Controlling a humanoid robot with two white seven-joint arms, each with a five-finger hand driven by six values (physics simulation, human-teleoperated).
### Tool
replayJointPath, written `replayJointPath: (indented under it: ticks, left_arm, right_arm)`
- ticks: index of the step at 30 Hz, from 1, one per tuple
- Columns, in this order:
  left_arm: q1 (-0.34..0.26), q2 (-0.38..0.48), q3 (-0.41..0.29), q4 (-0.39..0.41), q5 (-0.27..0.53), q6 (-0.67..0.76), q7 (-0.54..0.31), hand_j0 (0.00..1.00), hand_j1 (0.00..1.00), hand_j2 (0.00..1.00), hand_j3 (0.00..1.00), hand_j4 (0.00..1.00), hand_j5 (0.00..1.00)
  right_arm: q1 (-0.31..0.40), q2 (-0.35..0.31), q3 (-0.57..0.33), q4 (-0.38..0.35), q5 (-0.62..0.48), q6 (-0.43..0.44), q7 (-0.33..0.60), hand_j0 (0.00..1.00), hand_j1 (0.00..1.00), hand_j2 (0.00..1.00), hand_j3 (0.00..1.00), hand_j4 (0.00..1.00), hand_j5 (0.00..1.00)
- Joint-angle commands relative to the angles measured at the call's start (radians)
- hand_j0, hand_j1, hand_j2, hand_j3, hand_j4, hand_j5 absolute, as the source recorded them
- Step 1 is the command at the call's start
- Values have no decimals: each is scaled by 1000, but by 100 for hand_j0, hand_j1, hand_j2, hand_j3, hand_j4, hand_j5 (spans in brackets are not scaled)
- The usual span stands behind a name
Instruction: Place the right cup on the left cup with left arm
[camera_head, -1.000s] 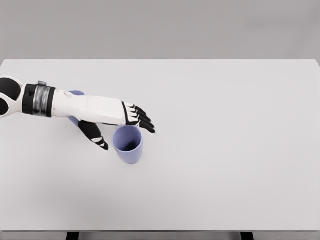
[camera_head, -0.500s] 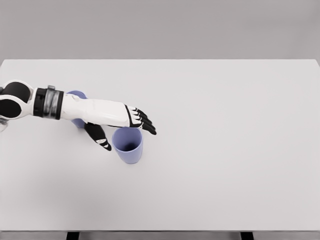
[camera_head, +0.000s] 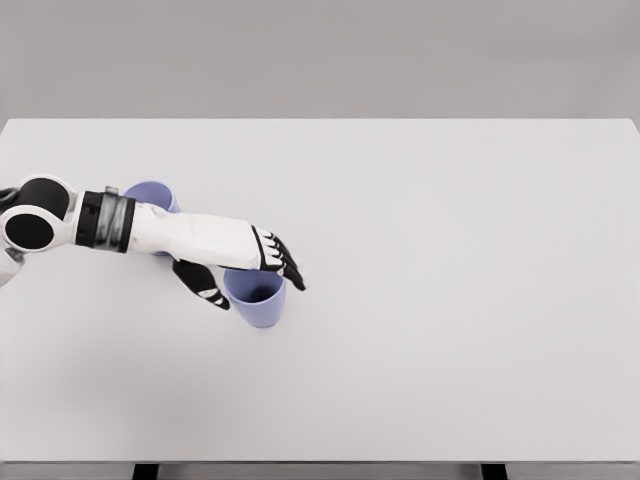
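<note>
Two lavender cups stand upright on the white table (camera_head: 450, 250). The right cup (camera_head: 257, 300) is near the table's left middle, its open mouth facing up. The left cup (camera_head: 150, 194) is farther back and to the left, mostly hidden behind my left forearm. My left hand (camera_head: 250, 278) is open and straddles the right cup's rim: the four fingers (camera_head: 283, 264) reach over its far edge and the thumb (camera_head: 207, 288) sits at its left side. I cannot tell whether the hand touches the cup. The right arm is out of view.
The table's front edge runs along the bottom of the head view, with two dark legs showing below it. A plain grey wall stands behind the table.
My left arm has pushed forward and dropped lower, so the hand now sits around the right cup's rim. More of the left cup shows behind the forearm. Neither cup has moved.
</note>
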Motion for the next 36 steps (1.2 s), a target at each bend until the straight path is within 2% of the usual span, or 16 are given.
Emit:
replayJointPath:
  ticks: [1, 3, 8, 10, 12, 16, 18, 24, 31, 36]
  left_arm:
    - [0, 0, 1, -1, 8, 3, 0, 62, 62, 62, 62, 62, 62]
    - [2, 2, 1, -2, 8, 3, 0, 58, 58, 58, 58, 58, 58]
    - [5, 8, 4, -8, 16, 3, 0, 57, 57, 57, 57, 57, 57]
    - [3, 16, 37, -27, 40, 3, 0, 57, 57, 57, 57, 57, 57]
    - [-5, 56, 40, -62, 78, 3, 0, 57, 57, 57, 57, 57, 57]
    - [-15, 112, 60, -99, 100, 3, 0, 57, 57, 57, 57, 57, 57]
    - [-37, 157, 63, -131, 131, 3, 0, 58, 58, 58, 58, 58, 58]
    - [-78, 217, 63, -152, 166, 3, 0, 58, 58, 58, 58, 58, 58]
    - [-136, 272, 61, -157, 189, 3, 0, 58, 58, 58, 58, 58, 58]
    - [-166, 281, 61, -156, 209, 3, 0, 58, 58, 58, 58, 58, 58]
  right_arm:
    - [0, 0, -1, 0, 0, 0, 1, 100, 100, 100, 100, 100, 100]
    - [0, 0, -1, 0, 0, 0, 1, 100, 100, 100, 100, 100, 100]
    - [0, 0, -1, 0, 0, 0, -1, 100, 100, 100, 100, 100, 100]
    - [0, 0, 0, 0, 0, 0, -1, 100, 100, 100, 100, 100, 100]
    - [0, 0, -1, 0, 0, 0, -1, 100, 100, 100, 100, 100, 100]
    - [0, 0, 0, 0, 0, 0, -1, 100, 100, 100, 100, 100, 100]
    - [0, 0, -1, 0, 0, 0, 1, 100, 100, 100, 100, 100, 100]
    - [0, 0, -1, 0, 0, 0, -1, 100, 100, 100, 100, 100, 100]
    - [0, 0, 0, 0, 0, 0, -1, 100, 100, 100, 100, 100, 100]
    - [0, 0, 0, 0, 0, 0, 1, 100, 100, 100, 100, 100, 100]
